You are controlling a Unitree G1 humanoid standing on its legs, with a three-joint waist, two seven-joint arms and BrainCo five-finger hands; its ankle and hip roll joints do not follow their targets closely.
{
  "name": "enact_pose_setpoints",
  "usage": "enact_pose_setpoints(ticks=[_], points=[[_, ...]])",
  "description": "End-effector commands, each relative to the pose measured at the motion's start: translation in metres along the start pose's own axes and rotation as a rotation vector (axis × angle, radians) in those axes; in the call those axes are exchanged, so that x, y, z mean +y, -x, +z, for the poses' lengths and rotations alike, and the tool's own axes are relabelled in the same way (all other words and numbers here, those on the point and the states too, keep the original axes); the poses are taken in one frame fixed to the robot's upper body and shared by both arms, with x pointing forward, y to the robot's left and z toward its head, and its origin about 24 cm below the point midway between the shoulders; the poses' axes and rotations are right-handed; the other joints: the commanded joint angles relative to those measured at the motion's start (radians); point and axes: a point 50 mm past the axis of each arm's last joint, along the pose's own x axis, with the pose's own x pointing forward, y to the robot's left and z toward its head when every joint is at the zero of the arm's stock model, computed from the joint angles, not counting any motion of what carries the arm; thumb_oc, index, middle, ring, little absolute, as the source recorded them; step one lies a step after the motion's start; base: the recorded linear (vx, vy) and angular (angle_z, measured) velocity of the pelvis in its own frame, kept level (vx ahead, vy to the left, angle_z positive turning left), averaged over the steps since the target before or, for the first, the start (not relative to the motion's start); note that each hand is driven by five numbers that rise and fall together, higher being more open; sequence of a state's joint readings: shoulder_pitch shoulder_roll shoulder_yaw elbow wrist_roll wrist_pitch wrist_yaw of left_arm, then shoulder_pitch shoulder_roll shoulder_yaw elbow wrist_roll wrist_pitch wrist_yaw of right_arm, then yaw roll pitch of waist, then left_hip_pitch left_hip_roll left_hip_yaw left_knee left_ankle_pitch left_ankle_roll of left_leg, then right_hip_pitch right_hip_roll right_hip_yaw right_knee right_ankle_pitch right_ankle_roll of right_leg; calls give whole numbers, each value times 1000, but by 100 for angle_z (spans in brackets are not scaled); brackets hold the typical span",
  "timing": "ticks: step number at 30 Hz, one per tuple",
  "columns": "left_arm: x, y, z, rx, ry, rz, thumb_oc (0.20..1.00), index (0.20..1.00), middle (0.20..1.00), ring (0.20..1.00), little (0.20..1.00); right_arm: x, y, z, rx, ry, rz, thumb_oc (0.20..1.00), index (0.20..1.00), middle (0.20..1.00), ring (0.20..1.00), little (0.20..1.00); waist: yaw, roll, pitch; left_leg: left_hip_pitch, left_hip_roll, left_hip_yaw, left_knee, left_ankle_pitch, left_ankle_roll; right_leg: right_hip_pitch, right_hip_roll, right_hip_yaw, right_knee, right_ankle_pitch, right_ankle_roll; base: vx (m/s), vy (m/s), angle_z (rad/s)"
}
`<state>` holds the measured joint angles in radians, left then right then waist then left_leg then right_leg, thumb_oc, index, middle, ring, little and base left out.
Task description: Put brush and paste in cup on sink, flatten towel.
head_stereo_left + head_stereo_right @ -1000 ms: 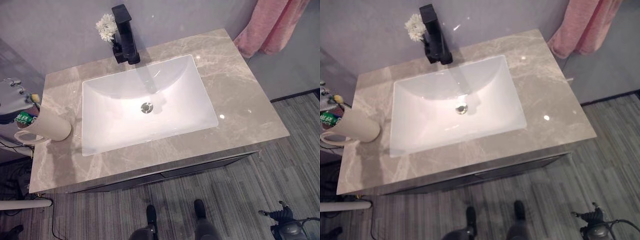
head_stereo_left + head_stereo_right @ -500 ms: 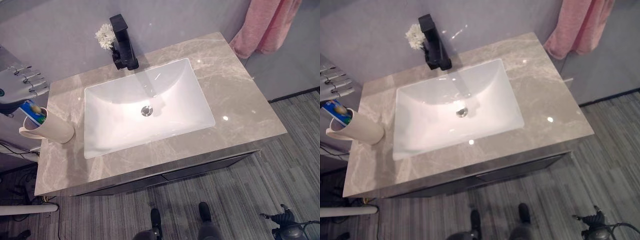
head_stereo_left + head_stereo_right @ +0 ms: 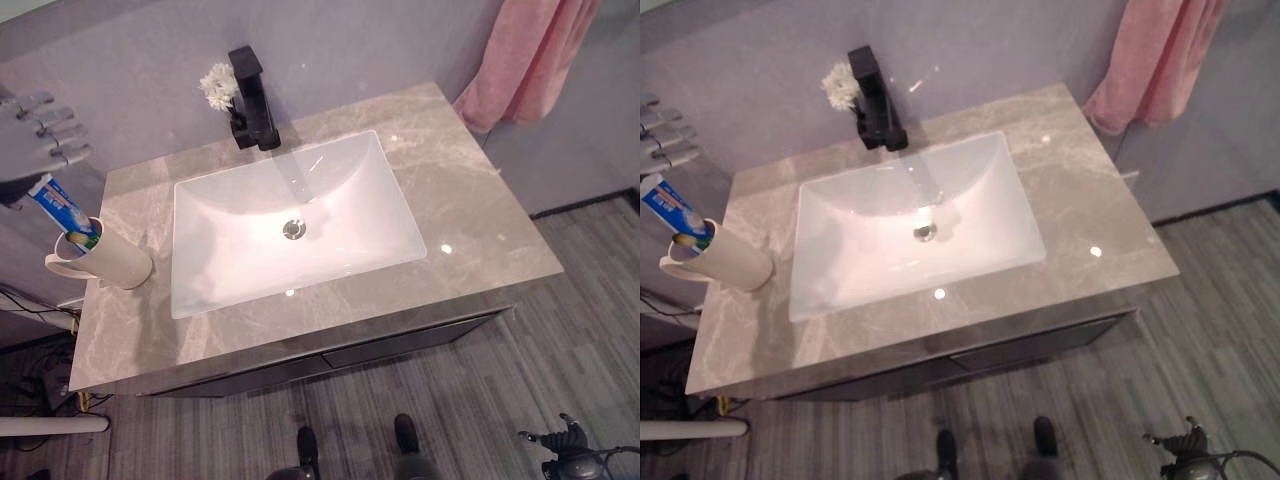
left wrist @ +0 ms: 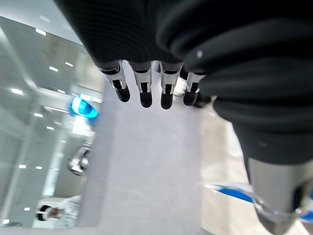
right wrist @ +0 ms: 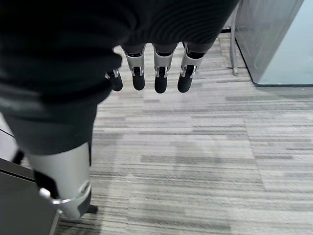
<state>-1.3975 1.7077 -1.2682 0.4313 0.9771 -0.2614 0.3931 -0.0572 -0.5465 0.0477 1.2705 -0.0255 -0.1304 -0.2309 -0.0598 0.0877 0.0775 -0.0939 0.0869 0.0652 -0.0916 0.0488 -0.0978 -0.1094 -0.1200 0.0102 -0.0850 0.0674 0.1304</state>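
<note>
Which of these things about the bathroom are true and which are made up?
1. The toothpaste tube stands in the cup. True.
2. The cup sits inside the white basin. False: it stands on the marble counter, at the robot's left of the basin.
3. The pink towel lies flat on the counter. False: it hangs at the wall past the counter's right end.
4. The left robot hand holds the tube. False: its fingers are straight, and it is up above the cup, apart from the tube.
5. White flowers stand beside the black tap. True.
</note>
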Motion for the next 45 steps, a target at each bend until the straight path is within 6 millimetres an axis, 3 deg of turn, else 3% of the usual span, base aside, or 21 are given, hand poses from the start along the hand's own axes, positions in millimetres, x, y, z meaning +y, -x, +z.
enact_pose_setpoints(ticks=[1,2,3,4,5,8,11,12,16,22,26,28,32,35,37,39,40,41,42,43,45], points=[[11,13,-55,452,178,184,1000,1000,1000,1000,1000,24,12,-24,64,-36,36,1000,1000,1000,1000,1000,58,-94,-33,81,44,-3,4,-39,-39,36,-93,-63,-2,3,73,-31,-55,6],[12,10,-51,527,335,281,1000,1000,1000,1000,1000,31,15,-29,89,-61,44,1000,1000,1000,1000,1000,80,-113,-37,82,43,-5,4,-27,-39,39,-93,-65,-2,11,67,-44,-55,10],[-4,20,-32,612,512,348,1000,1000,1000,1000,1000,15,13,-35,108,-42,4,1000,1000,1000,1000,1000,91,-74,-46,83,42,-2,4,-24,-38,40,-94,-62,-2,12,64,-1,-64,14],[-19,49,-6,755,864,503,1000,1000,1000,1000,1000,1,8,-31,113,16,-20,1000,1000,1000,1000,1000,60,-35,-45,103,48,0,4,-39,-40,61,-89,-65,-2,-5,59,56,-41,-16],[-22,58,-5,770,862,490,1000,1000,1000,1000,1000,-1,6,-27,101,30,-22,1000,1000,1000,1000,1000,43,-26,-45,107,50,0,4,-47,-40,65,-88,-65,-2,-12,60,40,-34,-22],[-28,72,26,936,1301,782,1000,1000,1000,1000,1000,5,5,-22,103,81,0,1000,1000,1000,1000,1000,25,-37,-43,119,49,6,4,-43,-39,78,-88,-65,-2,-10,52,-11,-9,30],[-25,81,57,889,1501,824,1000,1000,1000,1000,1000,10,7,-23,89,93,22,1000,1000,1000,1000,1000,29,-44,-46,129,51,12,4,-52,-37,87,-85,-63,-2,-16,48,-22,-4,5],[-26,82,58,890,1503,821,1000,1000,1000,1000,1000,10,7,-23,89,96,22,1000,1000,1000,1000,1000,28,-42,-47,130,51,13,4,-52,-37,87,-85,-62,-2,-17,48,-49,-7,-18],[-28,90,96,861,1539,715,1000,1000,1000,1000,1000,24,12,-27,79,133,88,1000,1000,1000,1000,1000,37,-53,-42,132,52,14,4,-53,-35,90,-86,-63,-2,-15,46,-48,-10,-9],[-14,88,141,765,1802,699,1000,1000,1000,1000,1000,53,22,-31,57,226,221,1000,1000,1000,1000,1000,48,-68,-43,132,55,11,4,-51,-30,91,-84,-64,-2,-12,41,-32,-9,1],[-2,82,164,652,1932,654,1000,1000,1000,1000,1000,70,23,-12,-22,237,265,1000,1000,1000,1000,1000,53,-75,-41,136,54,13,4,-52,-26,95,-83,-66,-2,-11,39,-18,-6,0],[4,82,173,600,2045,662,1000,1000,1000,1000,1000,81,26,12,-142,211,298,1000,1000,1000,1000,1000,55,-80,-39,138,53,13,4,-52,-23,93,-81,-62,-2,-8,38,-16,-1,-1],[6,83,182,555,2128,635,1000,1000,1000,1000,1000,85,29,29,-252,251,331,1000,1000,1000,1000,1000,56,-82,-39,140,51,14,4,-51,-21,94,-82,-60,-2,-6,39,-7,1,-1],[-2,89,190,483,2113,481,1000,1000,1000,1000,1000,86,35,49,-385,292,359,1000,1000,1000,1000,1000,59,-82,-36,137,48,13,4,-48,-18,92,-84,-61,-2,-1,41,-29,13,-4],[-5,92,193,477,2117,436,859,859,859,859,859,86,36,51,-406,311,365,1000,1000,1000,1000,1000,60,-81,-37,137,47,12,4,-47,-17,91,-85,-61,-2,0,42,0,0,0],[-10,97,194,476,2125,389,545,545,545,545,545,85,37,51,-422,338,371,1000,1000,1000,1000,1000,63,-79,-39,136,46,11,4,-47,-17,89,-86,-62,-2,2,43,-15,10,2],[-14,101,196,488,2161,369,426,426,426,426,426,85,38,51,-427,342,370,1000,1000,1000,1000,1000,65,-78,-39,135,46,10,4,-45,-16,87,-88,-66,-2,4,45,-26,13,4],[-14,101,196,487,2162,369,398,398,398,398,398,85,38,51,-427,342,370,1000,1000,1000,1000,1000,65,-78,-40,134,46,10,4,-45,-16,87,-88,-66,-2,4,45,0,0,0],[-16,103,198,496,2187,356,263,263,263,263,263,86,38,49,-422,349,372,1000,1000,1000,1000,1000,66,-78,-40,133,45,8,4,-44,-16,86,-89,-66,-2,6,45,0,0,0],[-18,105,200,503,2210,347,200,200,200,200,200,86,38,49,-423,350,374,1000,1000,1000,1000,1000,68,-78,-39,131,45,8,4,-43,-16,85,-90,-67,-2,7,45,0,0,0],[-20,108,202,506,2246,332,200,200,200,200,200,87,37,45,-407,363,375,1000,1000,1000,1000,1000,70,-77,-39,126,43,6,4,-41,-15,81,-91,-69,-2,9,46,0,0,0]])
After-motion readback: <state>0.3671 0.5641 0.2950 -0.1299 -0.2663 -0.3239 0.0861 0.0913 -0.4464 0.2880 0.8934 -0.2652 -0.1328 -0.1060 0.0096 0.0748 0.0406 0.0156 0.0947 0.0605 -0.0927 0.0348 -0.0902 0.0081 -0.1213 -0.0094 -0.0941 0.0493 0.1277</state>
